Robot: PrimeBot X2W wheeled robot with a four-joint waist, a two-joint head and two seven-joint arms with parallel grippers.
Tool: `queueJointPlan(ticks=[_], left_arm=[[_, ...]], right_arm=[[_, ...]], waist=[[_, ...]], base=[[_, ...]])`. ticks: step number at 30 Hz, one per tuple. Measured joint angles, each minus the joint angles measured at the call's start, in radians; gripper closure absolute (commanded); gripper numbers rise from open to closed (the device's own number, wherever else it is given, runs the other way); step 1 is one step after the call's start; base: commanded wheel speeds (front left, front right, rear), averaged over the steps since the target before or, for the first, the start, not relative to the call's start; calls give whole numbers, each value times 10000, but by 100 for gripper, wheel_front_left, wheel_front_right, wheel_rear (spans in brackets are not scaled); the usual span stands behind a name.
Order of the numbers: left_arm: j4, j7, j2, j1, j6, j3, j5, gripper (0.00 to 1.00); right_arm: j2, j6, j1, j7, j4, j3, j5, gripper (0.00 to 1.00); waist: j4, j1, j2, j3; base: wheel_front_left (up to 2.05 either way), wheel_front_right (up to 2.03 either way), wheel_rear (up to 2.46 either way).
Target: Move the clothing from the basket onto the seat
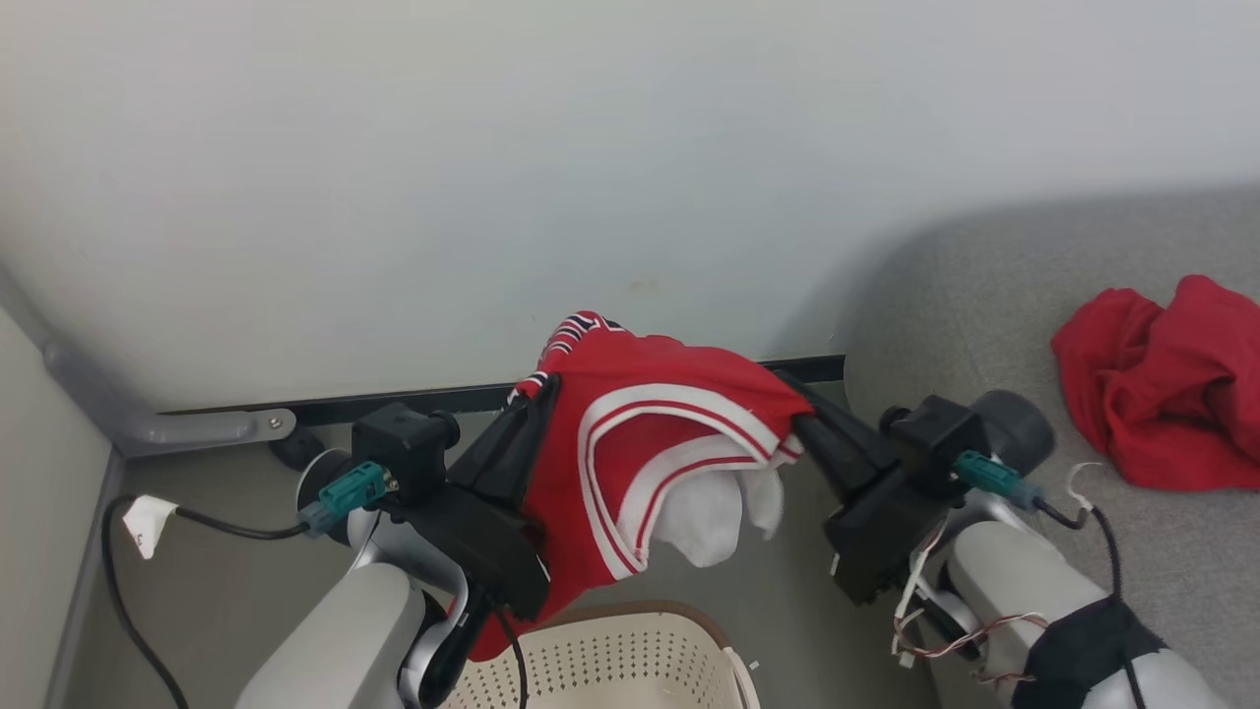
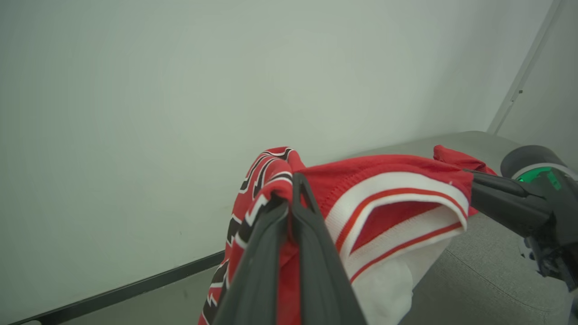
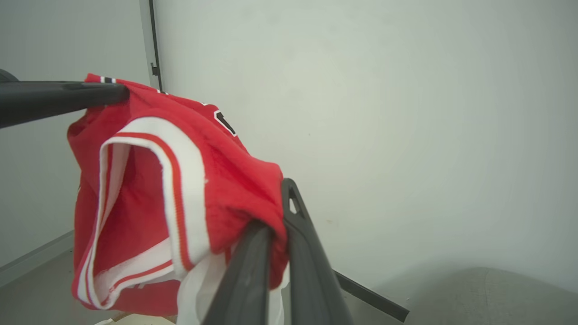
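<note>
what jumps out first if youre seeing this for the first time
A red and white jersey hangs stretched between the left gripper and the right gripper, both shut on it, above the cream basket at the bottom of the head view. A second red garment lies crumpled on the grey seat at the right.

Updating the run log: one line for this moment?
left hand: shut on jersey | right hand: shut on jersey | jersey: over basket | second garment: on seat

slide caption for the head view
Left hand and right hand hold a red jersey above the basket; another red garment lies on the seat.
</note>
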Motion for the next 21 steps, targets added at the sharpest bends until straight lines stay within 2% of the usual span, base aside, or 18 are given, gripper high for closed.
queueJointPlan(ticks=[3,4,11,18,21], left_arm=[[-36,-98,-36,205,-82,-59,0,6],[-88,-155,-63,289,-86,-100,-2,0],[-399,-341,-111,825,-174,-349,-15,0],[-913,-430,-163,1380,-263,-757,-8,0],[-1285,-472,-165,1531,-341,-947,8,0]], right_arm=[[-548,-157,106,0,-453,-309,-169,100],[-727,-232,144,0,-650,-422,-224,100],[-1958,-725,656,0,-1848,-1078,-692,100],[-2915,-1200,1348,0,-3120,-1632,-984,100],[-3430,-1503,1738,0,-3816,-1958,-1145,100]], waist=[[-135,0,0,-103],[-183,0,0,-142],[-563,0,-1,-409],[-1042,-1,0,-599],[-1361,-1,-1,-646]], base=[[0,0,0],[0,0,0],[0,0,0],[0,0,0],[0,0,0]])
